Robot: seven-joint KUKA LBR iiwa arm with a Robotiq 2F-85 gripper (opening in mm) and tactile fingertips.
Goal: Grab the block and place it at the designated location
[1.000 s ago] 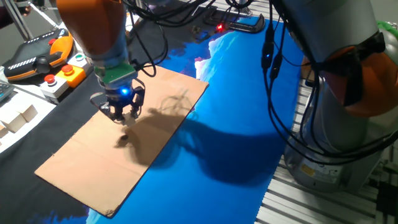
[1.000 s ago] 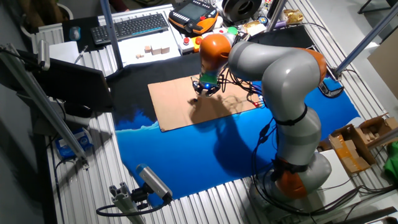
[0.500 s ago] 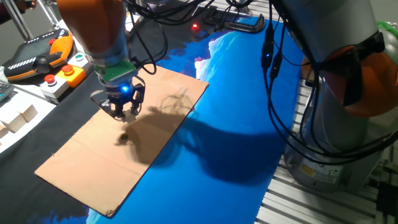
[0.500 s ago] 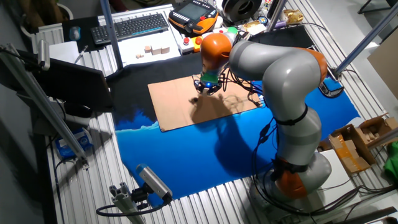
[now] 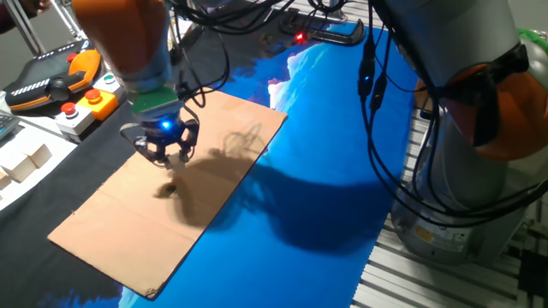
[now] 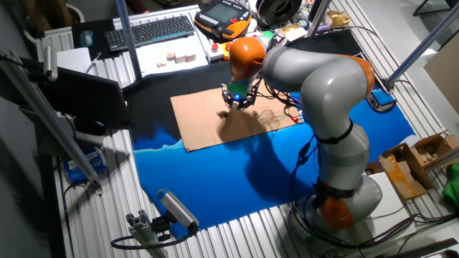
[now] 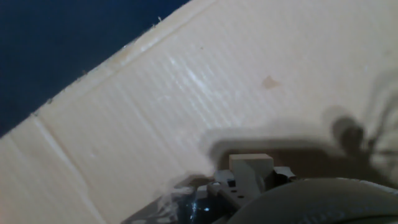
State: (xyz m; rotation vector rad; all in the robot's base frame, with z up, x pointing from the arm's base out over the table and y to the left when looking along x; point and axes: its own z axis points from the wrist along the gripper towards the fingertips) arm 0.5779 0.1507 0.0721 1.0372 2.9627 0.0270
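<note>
Hovering almost still above cardboard (image 5: pixel 163 214). One gripper (image 5: pixel 165 158), one block (image 7: pixel 250 167): sitting pinched between closed fingers, off the surface.

The gripper (image 5: pixel 165 156) hangs above the brown cardboard (image 5: pixel 171 201), its fingers pointing down, with a blue light glowing at its base and a green band above that; the fingertips seem close together, but whether something sits between them is too small to tell; a dark spot (image 5: pixel 164 190) lies on the cardboard just below the gripper, perhaps only a shadow. The cardboard lies on a blue cloth (image 5: pixel 308 171); at the left edge stand two whitish cubes (image 5: pixel 26 161), and behind them a box with coloured buttons (image 5: pixel 86 104) and an orange pendant (image 5: pixel 51 81).
</note>
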